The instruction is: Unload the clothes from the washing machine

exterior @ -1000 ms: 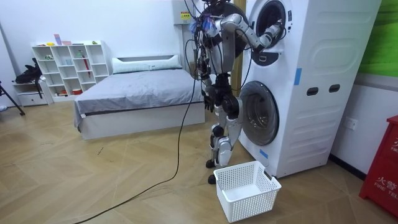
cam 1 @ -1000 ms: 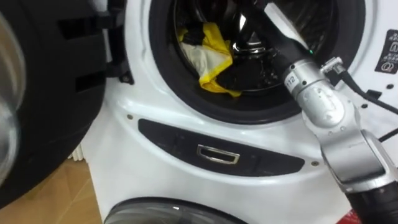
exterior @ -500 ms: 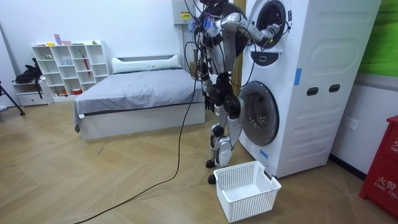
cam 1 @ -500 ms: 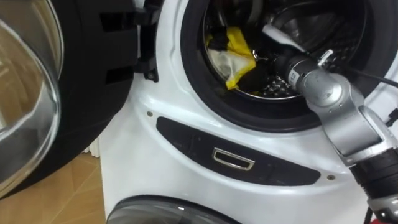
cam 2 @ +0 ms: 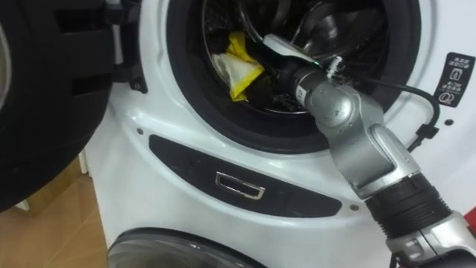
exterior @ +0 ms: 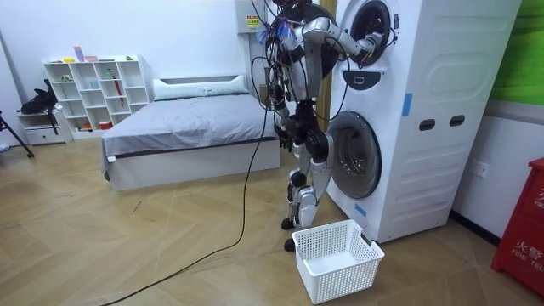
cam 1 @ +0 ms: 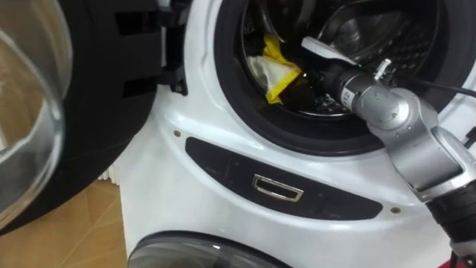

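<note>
A yellow cloth lies bunched with a white cloth at the left of the upper washing machine's drum, on top of something dark. My right hand is deep inside the drum, just right of the yellow cloth, and its fingers are lost in the dark there. The silver forearm crosses the black door seal from the lower right. In the room view I stand upright against the stacked machines with that arm raised into the upper opening.
The upper machine's round door hangs open at the left, close to my head. Below the opening sit a dark panel with a chrome handle and the lower machine's door. A white laundry basket stands on the floor beside my feet.
My right forearm has dropped from a steep angle to nearly level and the hand has gone further left in the drum, up to the yellow cloth. The camera has shifted.
</note>
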